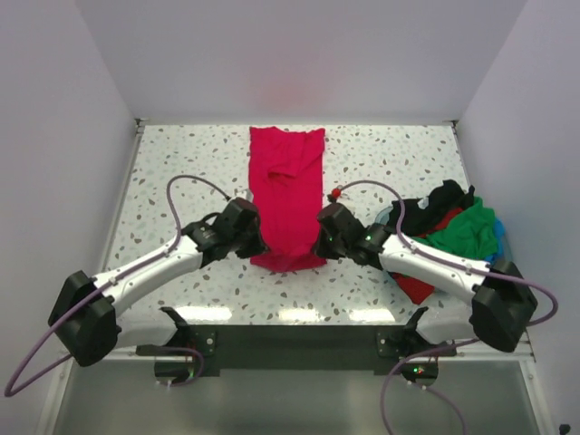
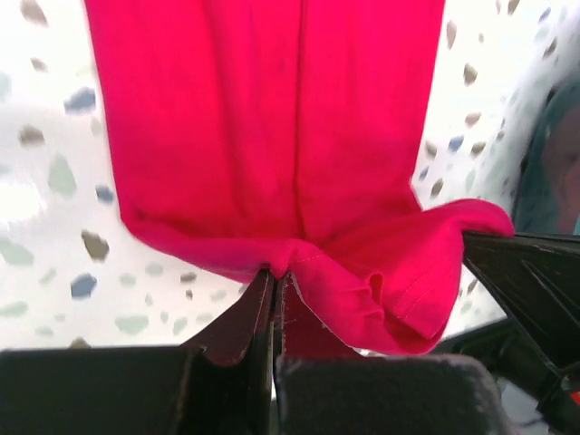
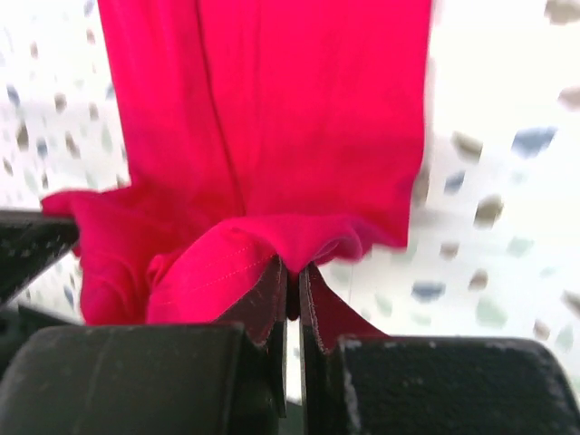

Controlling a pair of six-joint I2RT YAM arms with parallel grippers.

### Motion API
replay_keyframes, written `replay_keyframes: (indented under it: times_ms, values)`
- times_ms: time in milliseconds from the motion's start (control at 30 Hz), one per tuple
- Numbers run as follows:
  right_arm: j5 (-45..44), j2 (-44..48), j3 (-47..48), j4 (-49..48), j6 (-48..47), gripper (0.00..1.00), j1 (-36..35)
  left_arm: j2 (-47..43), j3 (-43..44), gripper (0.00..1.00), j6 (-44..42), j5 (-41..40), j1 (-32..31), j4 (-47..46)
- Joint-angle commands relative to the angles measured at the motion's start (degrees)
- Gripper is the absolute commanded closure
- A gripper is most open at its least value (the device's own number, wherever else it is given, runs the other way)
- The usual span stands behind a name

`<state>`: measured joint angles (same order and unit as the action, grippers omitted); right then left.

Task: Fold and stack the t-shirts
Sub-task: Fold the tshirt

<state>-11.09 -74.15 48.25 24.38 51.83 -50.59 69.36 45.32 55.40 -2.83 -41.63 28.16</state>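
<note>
Fingers (image 2: 246, 319) of the left gripper (image 2: 275, 281) are pinched together on the near hem of the crimson t-shirt (image 1: 286, 195), and the right gripper (image 3: 293, 275) is clamped on that hem likewise. The wrist views show this, each also catching the other gripper's black finger at its frame edge. From above, the speckled table (image 1: 181, 163) has open surface at 9 o'clock, and the shirt lies as a long strip from centre toward 12, its near edge bunched between the grippers at 6. Only this view shows the heap of black, green and red t-shirts (image 1: 453, 227) at 3 o'clock, by the table's right edge.
</note>
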Motion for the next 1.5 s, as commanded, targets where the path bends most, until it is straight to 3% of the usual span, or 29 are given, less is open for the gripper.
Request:
replay_keyframes:
  times_ms: [0,233,300,400,567,1200,1367,1433,1467]
  values:
    - [-3.0,-4.8,7.6,-5.2,-7.0,1.00,3.6,3.6,6.2,1.00,-4.1,-7.3,2.9,-2.6]
    - [-1.2,-16.4,22.6,-4.9,-13.7,1.00,10.3,14.6,16.8,1.00,-10.2,-6.9,10.1,-6.7]
    - [-0.3,-19.9,26.4,-4.8,-14.6,1.00,12.1,17.5,19.8,1.00,-9.5,-9.4,11.1,-5.7]
    - [0.7,-24.7,30.8,-4.4,-14.7,1.00,13.7,20.9,23.3,1.00,-9.2,-6.9,12.2,-10.4]
    - [1.5,-31.2,37.8,-2.2,-14.8,1.00,15.3,29.3,32.7,1.00,-9.8,-10.4,13.3,-5.7]
    - [-0.3,-44.9,48.3,2.5,-13.1,1.00,18.9,40.1,37.4,1.00,-8.0,-13.7,17.5,-5.0]
    - [-1.4,-47.2,51.2,3.7,-12.6,0.87,19.5,43.7,42.1,1.00,-6.7,-14.9,18.1,-0.7]
    - [-2.1,-47.1,51.9,3.8,-12.7,0.72,19.6,44.1,42.6,0.83,-6.2,-14.5,18.3,0.1]
    - [-2.4,-47.1,52.3,4.2,-12.7,0.68,19.6,44.2,43.2,0.32,-5.8,-14.5,18.6,1.4]
